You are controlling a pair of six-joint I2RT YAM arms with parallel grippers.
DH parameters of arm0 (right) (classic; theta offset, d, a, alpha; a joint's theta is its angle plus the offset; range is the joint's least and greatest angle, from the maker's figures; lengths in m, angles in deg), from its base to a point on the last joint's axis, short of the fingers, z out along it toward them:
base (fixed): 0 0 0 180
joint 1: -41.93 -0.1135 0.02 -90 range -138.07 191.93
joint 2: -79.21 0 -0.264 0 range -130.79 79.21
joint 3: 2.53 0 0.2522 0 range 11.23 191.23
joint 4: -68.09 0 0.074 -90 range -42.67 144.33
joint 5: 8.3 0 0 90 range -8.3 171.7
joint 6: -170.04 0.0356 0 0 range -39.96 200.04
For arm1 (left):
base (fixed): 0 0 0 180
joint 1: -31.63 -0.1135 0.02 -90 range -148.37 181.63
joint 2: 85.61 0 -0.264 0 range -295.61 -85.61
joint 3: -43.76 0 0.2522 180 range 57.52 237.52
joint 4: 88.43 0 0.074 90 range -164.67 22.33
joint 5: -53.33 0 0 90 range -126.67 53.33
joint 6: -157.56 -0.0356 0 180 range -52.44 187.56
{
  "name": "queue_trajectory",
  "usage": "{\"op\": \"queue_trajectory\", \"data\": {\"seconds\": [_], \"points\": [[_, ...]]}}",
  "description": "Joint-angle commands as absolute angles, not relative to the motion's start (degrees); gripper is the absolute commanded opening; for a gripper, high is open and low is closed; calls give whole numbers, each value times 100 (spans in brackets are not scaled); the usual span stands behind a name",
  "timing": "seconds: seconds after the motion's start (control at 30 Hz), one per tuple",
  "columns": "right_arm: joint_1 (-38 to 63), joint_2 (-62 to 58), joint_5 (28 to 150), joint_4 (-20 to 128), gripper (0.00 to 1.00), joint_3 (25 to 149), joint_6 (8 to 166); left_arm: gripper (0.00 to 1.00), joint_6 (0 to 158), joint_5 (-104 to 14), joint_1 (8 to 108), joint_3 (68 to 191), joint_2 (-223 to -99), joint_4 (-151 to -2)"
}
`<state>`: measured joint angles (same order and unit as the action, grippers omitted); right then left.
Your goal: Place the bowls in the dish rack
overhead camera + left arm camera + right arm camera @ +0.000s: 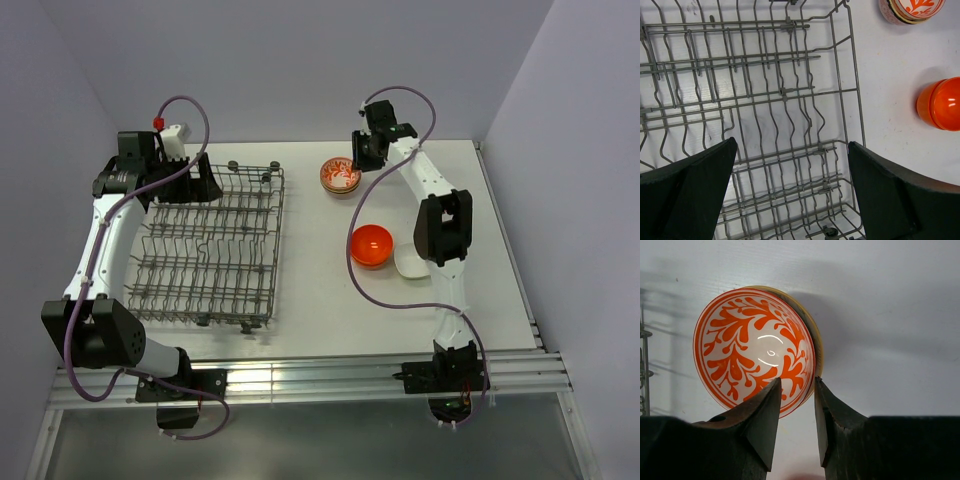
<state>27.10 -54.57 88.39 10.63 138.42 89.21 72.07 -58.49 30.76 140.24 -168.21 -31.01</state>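
A white bowl with an orange leaf pattern (340, 176) (752, 347) sits nested in another bowl, whose yellowish rim (816, 342) shows, at the far middle of the table. My right gripper (359, 158) (797, 380) is partly open astride its right rim, one finger over the inside and the other at the outer edge. A glossy orange bowl (371, 245) (942, 104) lies nearer. Beside it, a white bowl (408, 263) is partly hidden under the right arm. The grey wire dish rack (210, 250) (785, 90) holds nothing. My left gripper (203, 184) (792, 145) hangs wide open over its far end.
The patterned stack (912, 9) also shows at the top right of the left wrist view. The rack's edge (644, 365) is at the far left of the right wrist view. Walls close in the table at the back and both sides.
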Motion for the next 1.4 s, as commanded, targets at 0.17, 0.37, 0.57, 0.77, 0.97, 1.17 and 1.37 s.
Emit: {"op": "queue_trajectory", "data": {"seconds": [0.17,0.37,0.57,0.77,0.97,1.17,1.37], "points": [[2672,-5632,8741,1346,40,14192,8980,100,7354,-5987,3075,14136,-16743,-3301],[2664,-5746,8732,1364,35,14227,8980,100,7354,-6022,3084,14163,-16796,-3283],[2672,-5712,8723,1381,18,14271,9015,99,7406,-6005,3075,13987,-16743,-3398],[2664,-5571,8714,1425,2,14227,9024,99,7398,-6040,3084,13987,-16778,-3371],[2672,-5334,8881,1495,0,14087,9094,99,7389,-6066,3084,13978,-16778,-3363],[2707,-5070,9241,1662,0,14060,9252,100,7371,-6189,3084,13996,-16787,-3354],[2804,-4657,9575,1856,0,13911,9340,99,7327,-6329,3075,14136,-16813,-3389]]}}
